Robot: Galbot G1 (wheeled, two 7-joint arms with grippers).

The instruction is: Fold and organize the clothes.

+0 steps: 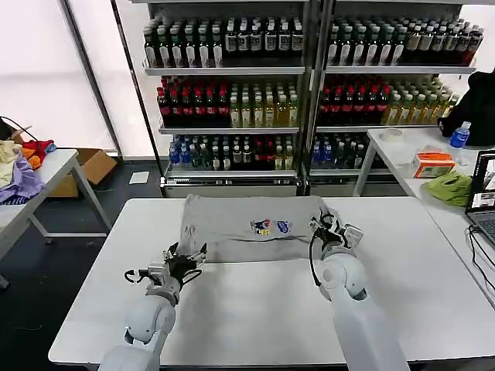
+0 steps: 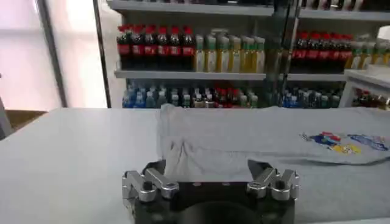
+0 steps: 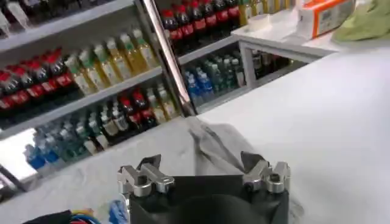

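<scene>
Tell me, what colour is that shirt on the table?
Light grey shirt with a small multicoloured print, clearest in the head view.

Both hands' fingertips are in view; the shirt (image 1: 251,228) print is unreadable.

2 glossy white arms, black cables, silver-knuckled black hands
</scene>
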